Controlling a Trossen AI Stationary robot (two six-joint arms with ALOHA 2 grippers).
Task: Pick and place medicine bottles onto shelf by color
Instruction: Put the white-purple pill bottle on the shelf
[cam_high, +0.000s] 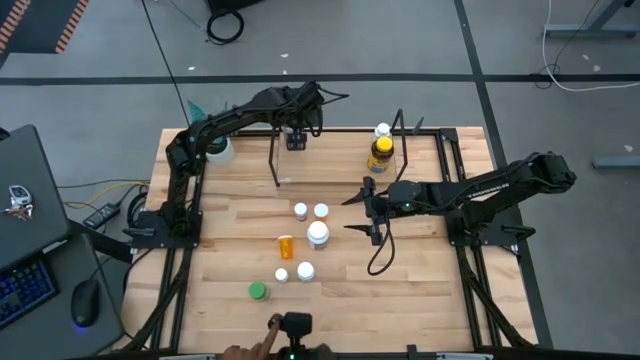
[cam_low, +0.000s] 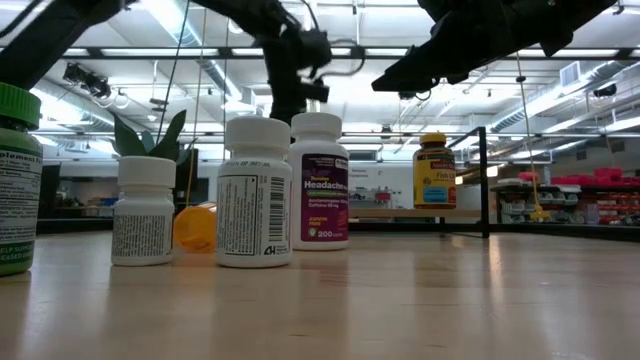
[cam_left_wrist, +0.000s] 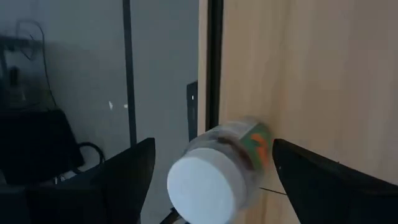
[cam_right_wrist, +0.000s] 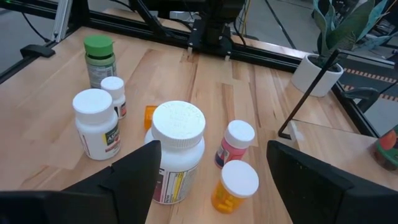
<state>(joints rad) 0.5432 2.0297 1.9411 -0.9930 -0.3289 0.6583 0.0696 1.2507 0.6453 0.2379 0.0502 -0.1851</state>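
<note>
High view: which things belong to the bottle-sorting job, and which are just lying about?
Job: shelf; amber bottle on it; orange bottle; green-capped bottle; white-capped bottles mid-table; held bottle in left gripper; open right gripper.
Lying about: plant pot; laptop; mouse; person's hand.

both arms are dark, near-black, built of slim jointed links on black bases; the left arm (cam_high: 235, 115) shows glossy rounded joints; the right arm (cam_high: 500, 185) carries faint pale lettering and a black cable looping down; the jaws are flat dark wedge-shaped plates
</note>
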